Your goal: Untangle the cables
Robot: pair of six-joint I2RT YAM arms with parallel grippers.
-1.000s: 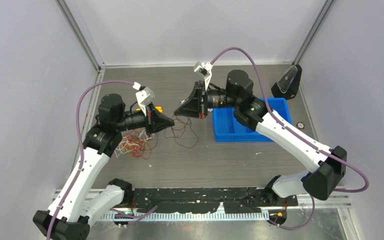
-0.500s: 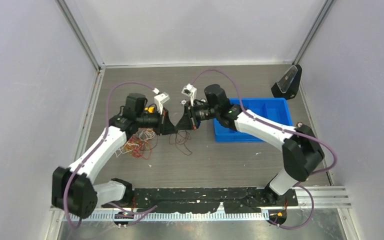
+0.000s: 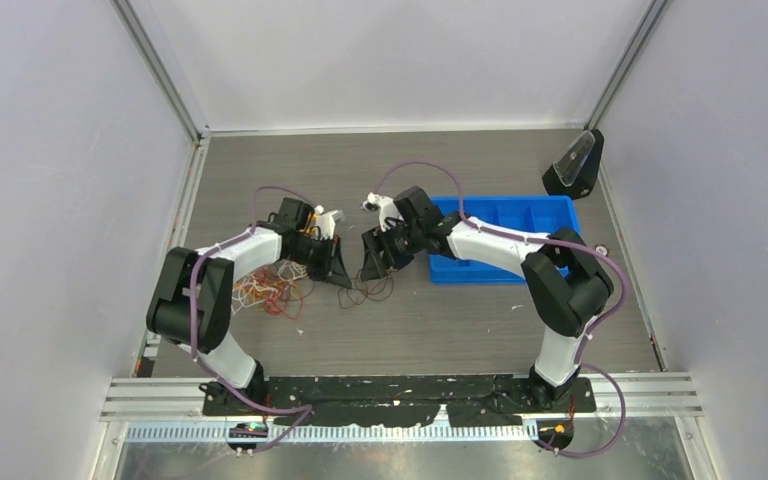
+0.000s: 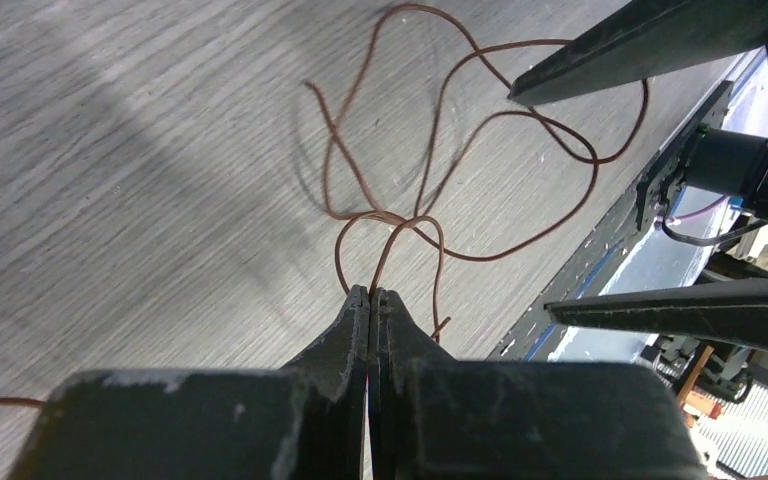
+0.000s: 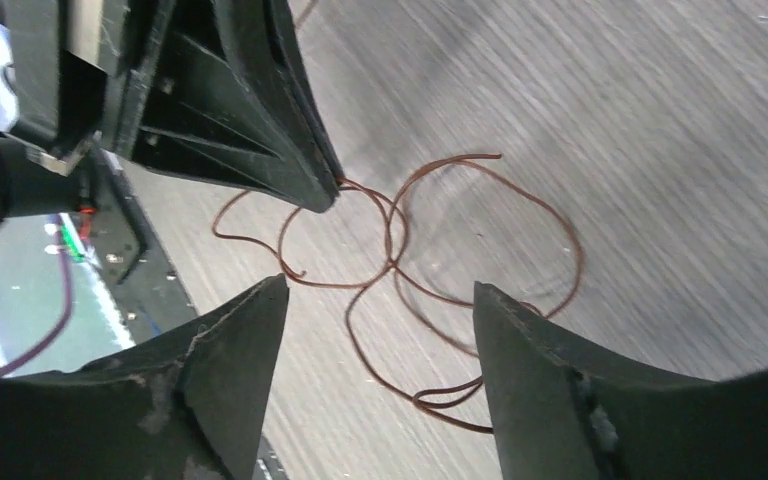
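A clump of cables (image 3: 272,288) lies on the table (image 3: 480,330) at left. Beside it, the left gripper (image 4: 370,296) is pinched together on a brown strand (image 4: 430,200). The right gripper (image 5: 378,290) hovers over its loops, jaws apart. The wire looks light and limp, best gripped near a crossing.

We see a matt grey wood-grain table (image 3: 460,320), smooth thin reddish-brown cables (image 4: 430,180), left gripper (image 4: 370,292) in scuffed matt black plastic, a smooth blue plastic bin (image 3: 545,212).
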